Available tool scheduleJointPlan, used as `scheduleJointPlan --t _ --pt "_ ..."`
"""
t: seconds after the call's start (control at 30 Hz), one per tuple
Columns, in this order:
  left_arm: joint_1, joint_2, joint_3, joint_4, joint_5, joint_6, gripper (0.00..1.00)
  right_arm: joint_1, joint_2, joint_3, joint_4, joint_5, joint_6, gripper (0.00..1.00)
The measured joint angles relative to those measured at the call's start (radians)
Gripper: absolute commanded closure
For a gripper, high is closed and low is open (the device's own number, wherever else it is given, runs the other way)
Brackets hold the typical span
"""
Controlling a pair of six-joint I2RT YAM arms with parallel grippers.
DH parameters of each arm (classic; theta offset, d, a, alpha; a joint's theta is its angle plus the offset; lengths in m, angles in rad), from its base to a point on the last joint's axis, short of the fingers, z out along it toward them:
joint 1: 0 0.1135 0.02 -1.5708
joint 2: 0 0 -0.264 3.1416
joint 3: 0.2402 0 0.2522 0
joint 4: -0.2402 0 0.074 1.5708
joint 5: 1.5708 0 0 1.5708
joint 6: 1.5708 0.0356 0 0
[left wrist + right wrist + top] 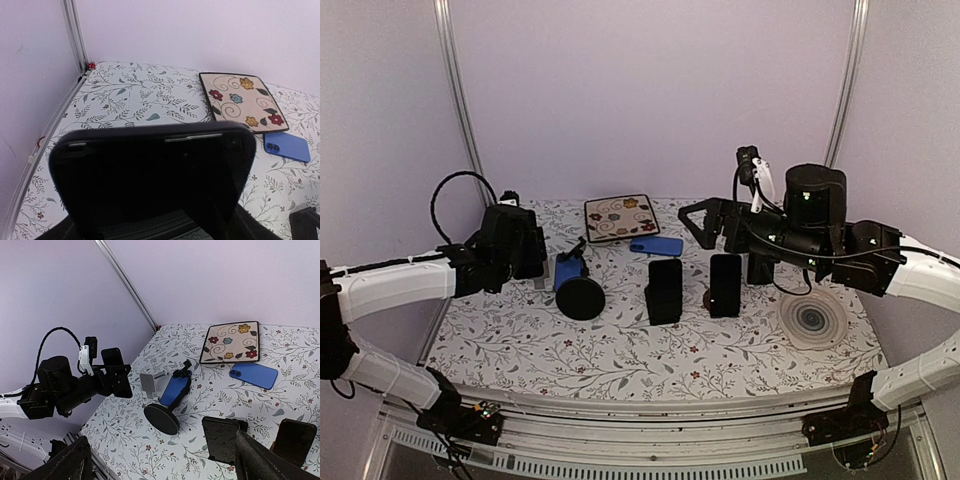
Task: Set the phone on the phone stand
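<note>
My left gripper (523, 248) is shut on a black phone (150, 175), held upright above the table's left side. That phone fills the lower part of the left wrist view and also shows in the right wrist view (113, 358). A small empty grey phone stand (150, 384) sits on the table just right of this gripper. My right gripper (705, 222) hangs open and empty over the back right, its dark fingers (75, 462) at the bottom corners of the right wrist view.
A blue phone (568, 270) leans on a black round-based stand (581, 298). Two black phones (665, 288) (725, 284) stand upright mid-table. Another blue phone (656, 245) lies flat by a floral square plate (620, 217). A white ribbed disc (813, 318) lies at the right.
</note>
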Motion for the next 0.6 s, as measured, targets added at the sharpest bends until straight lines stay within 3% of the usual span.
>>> scheduleJointPlan --t 0.3,0.6 --pt "0.115 0.111 -0.032 0.148 0.069 -0.007 0.73 0.000 -0.030 -0.040 0.022 -0.001 0.000 0.01" --pt "0.156 0.243 -0.032 0.263 0.101 -0.007 0.73 0.000 -0.034 -0.040 0.022 -0.003 -0.005 0.01"
